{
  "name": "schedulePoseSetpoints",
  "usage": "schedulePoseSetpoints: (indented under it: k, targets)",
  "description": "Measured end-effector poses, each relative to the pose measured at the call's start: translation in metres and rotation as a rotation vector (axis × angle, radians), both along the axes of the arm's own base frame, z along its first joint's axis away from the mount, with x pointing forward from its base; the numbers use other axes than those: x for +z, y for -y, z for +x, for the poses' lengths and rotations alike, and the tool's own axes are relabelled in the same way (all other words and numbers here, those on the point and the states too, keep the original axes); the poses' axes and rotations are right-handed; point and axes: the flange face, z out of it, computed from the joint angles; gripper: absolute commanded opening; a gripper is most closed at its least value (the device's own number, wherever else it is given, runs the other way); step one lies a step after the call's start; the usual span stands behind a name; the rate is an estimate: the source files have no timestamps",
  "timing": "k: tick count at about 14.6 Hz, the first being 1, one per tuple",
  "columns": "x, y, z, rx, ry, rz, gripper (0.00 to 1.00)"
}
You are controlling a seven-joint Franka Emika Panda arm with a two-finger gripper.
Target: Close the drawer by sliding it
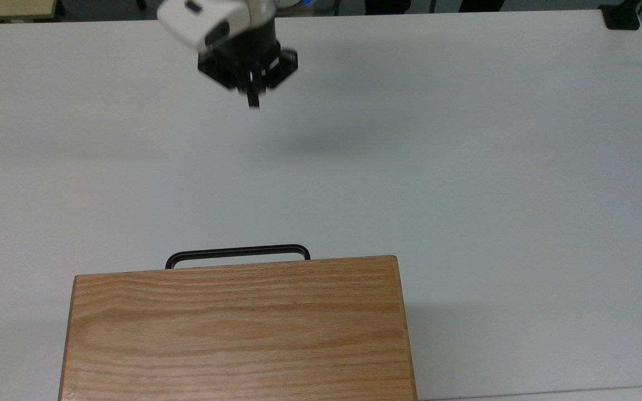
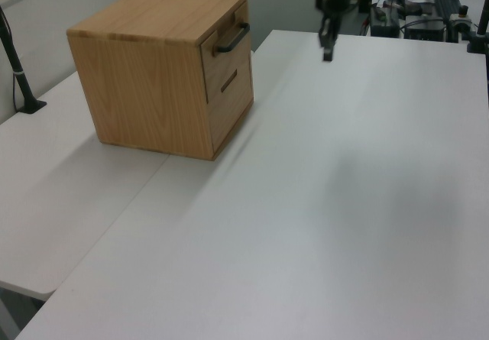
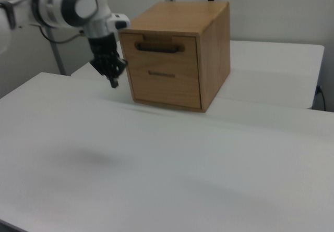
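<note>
Top view: tool [image 1: 252, 99] high near table's [image 1: 466, 167] far edge, fingers pressed together, holding nothing. Wide bare table between it and black handle [image 1: 237, 253], which juts past cabinet's [image 1: 237, 328] front edge.

Left view: drawer [image 2: 228, 50] pushed in, front panel about level with cabinet face (top slot, second drawer below). Tool [image 2: 327, 50] well apart, above open table toward the left view's right.

Right view: tool [image 3: 112, 80] hangs left of cabinet [image 3: 180, 55], tips pointing down, clear of drawer front [image 3: 159, 47].
</note>
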Motion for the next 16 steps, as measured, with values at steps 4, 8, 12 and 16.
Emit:
schedulePoseSetpoints:
  k: [4, 8, 12, 16]
  targets:
    - [0.045, -0.002, -0.044, 0.001, -0.024, -0.010, 0.03]
    - [0.063, -0.006, -0.065, 0.006, -0.027, -0.015, 0.62]
    - [0.064, -0.007, -0.067, 0.009, -0.027, -0.015, 1.00]
    - [0.063, -0.007, -0.067, 0.009, -0.029, -0.015, 1.00]
